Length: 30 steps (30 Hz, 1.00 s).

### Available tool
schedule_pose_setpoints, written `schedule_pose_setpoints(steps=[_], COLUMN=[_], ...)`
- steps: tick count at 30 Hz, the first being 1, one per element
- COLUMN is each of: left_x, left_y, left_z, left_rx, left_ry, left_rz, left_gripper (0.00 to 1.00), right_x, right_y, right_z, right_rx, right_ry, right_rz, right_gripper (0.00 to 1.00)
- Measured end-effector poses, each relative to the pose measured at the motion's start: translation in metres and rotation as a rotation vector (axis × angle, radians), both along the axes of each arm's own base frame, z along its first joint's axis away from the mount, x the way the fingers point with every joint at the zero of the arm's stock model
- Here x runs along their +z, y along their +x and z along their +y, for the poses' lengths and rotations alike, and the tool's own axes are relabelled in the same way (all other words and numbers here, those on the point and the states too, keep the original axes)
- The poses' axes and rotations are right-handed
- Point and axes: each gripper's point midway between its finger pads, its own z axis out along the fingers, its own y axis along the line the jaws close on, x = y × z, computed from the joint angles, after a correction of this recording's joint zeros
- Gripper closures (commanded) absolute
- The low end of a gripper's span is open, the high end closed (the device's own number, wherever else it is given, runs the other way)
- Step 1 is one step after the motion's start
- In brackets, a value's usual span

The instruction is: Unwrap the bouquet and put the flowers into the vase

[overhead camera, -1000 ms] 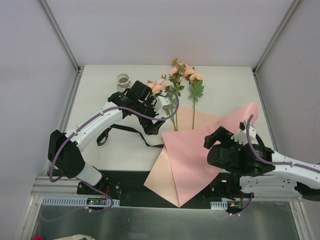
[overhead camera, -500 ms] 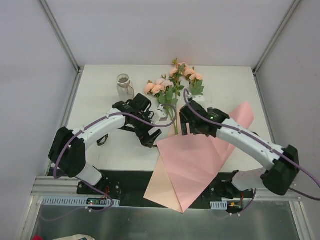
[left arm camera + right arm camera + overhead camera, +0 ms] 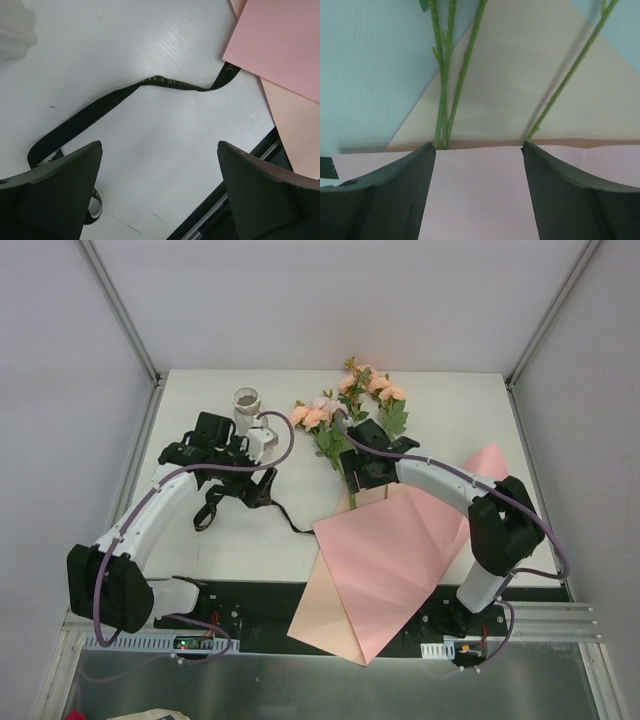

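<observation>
flowers [image 3: 318, 416]: plastic stems | paper [image 3: 400, 550]: matt, smooth | ribbon [image 3: 100, 107]: woven cloth | table [image 3: 165, 50]: matt

white links [image 3: 150, 508], black joints [image 3: 497, 530], purple cables [image 3: 291, 440], dark wedge-shaped claw fingers [image 3: 55, 190]

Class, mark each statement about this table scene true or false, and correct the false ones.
1. The vase stands upright with no flowers in it. True.
2. The black ribbon is tied round the pink paper. False: it lies loose on the table, and the paper is spread open.
3. The left gripper holds a flower stem. False: its jaws are open and empty, above the ribbon.
4. The flowers' stems lie partly on the paper. True.
</observation>
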Motion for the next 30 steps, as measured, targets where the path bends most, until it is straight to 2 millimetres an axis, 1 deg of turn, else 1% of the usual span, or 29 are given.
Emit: schedule_pose_setpoints(steps=[1,3,4,6,8,11,13,15,16,17,18,20,22,24,28,30], left_x=[0.002,0.004,0.006,0.008,0.009,0.004,-0.007,-0.021,-0.033,-0.035,-0.044,-0.054,-0.061,-0.067,-0.082,-0.09], left_y=[-0.003,-0.015,-0.023,-0.038,-0.054,-0.085,-0.104,-0.122,-0.132,-0.138,-0.148,-0.159,-0.167,-0.168,-0.158,-0.152], left_z=[0.007,0.013,0.012,0.008,-0.004,-0.035,-0.052,-0.07,-0.079,-0.083,-0.089,-0.098,-0.107,-0.116,-0.132,-0.139], left_rx=[0.015,0.011,-0.002,-0.048,-0.124,-0.305,-0.417,-0.543,-0.624,-0.656,-0.724,-0.808,-0.875,-0.913,-0.923,-0.919], left_ry=[-0.001,-0.001,-0.011,-0.018,-0.017,-0.015,0.017,0.059,0.105,0.114,0.145,0.182,0.2,0.206,0.198,0.193], left_rz=[-0.011,-0.021,-0.024,-0.031,-0.029,0.001,0.037,0.075,0.094,0.097,0.108,0.121,0.128,0.122,0.094,0.071], left_gripper=[0.01,0.01,0.01,0.01,0.01,0.01,0.01,0.01,0.01,0.01,0.01,0.01,0.01,0.01,0.01,0.01], right_x=[-0.006,-0.015,-0.016,-0.015,-0.015,-0.016,-0.016,-0.015,-0.013,-0.011,-0.01,-0.007,-0.005,-0.002,0.004,0.003], right_y=[0.003,0.001,-0.002,-0.009,-0.017,-0.022,-0.022,-0.019,-0.014,-0.01,-0.006,0.0,0.0,-0.005,-0.012,-0.011], right_z=[0.005,0.012,0.016,0.027,0.035,0.037,0.033,0.025,0.019,0.013,0.007,-0.008,-0.022,-0.031,-0.042,-0.047], right_rx=[0.015,0.055,0.085,0.152,0.202,0.232,0.223,0.19,0.16,0.136,0.107,0.051,0.006,-0.019,-0.043,-0.056], right_ry=[0.011,0.033,0.048,0.083,0.101,0.103,0.101,0.103,0.109,0.11,0.112,0.106,0.094,0.09,0.101,0.107], right_rz=[0.012,0.044,0.058,0.081,0.101,0.113,0.114,0.113,0.107,0.102,0.096,0.081,0.068,0.058,0.043,0.048], right_gripper=[0.26,0.23,0.2,0.18,0.18,0.18,0.19,0.2,0.2,0.2,0.21,0.2,0.21,0.21,0.21,0.21])
